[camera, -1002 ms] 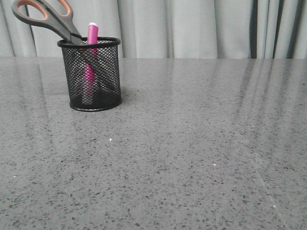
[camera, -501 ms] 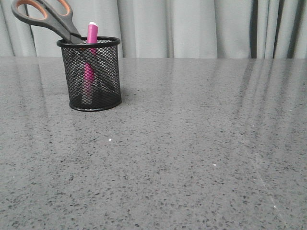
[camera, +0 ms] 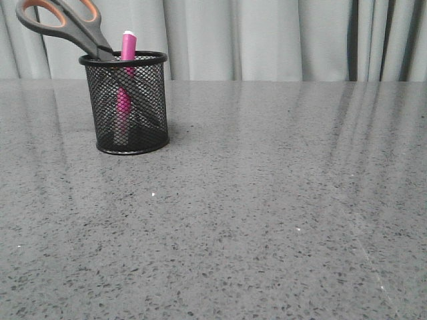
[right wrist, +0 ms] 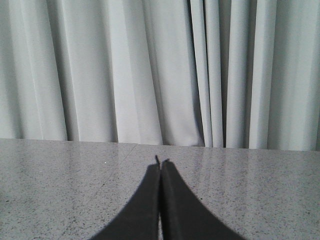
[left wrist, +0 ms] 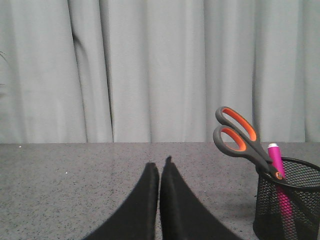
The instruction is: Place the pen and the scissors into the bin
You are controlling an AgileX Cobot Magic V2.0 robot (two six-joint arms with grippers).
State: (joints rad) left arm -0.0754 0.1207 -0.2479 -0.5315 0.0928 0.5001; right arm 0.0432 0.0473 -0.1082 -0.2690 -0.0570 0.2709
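Left gripper [left wrist: 159, 167]: jaws pressed together, holding nothing.
Right gripper [right wrist: 160, 162]: jaws pressed together, holding nothing.
Pen [camera: 125, 73]: stood upright inside the bin [camera: 127, 107].
Scissors [camera: 63, 23]: blades down in bin, handles leaning out.

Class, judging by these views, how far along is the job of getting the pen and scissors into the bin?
Done: the pen and scissors both stand in the bin. In hand: nothing; left gripper and right gripper are shut and empty. Left: nothing visible.

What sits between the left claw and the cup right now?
Nothing: in the left wrist view, only bare grey tabletop lies between the shut left claw and the cup holding scissors and pen.
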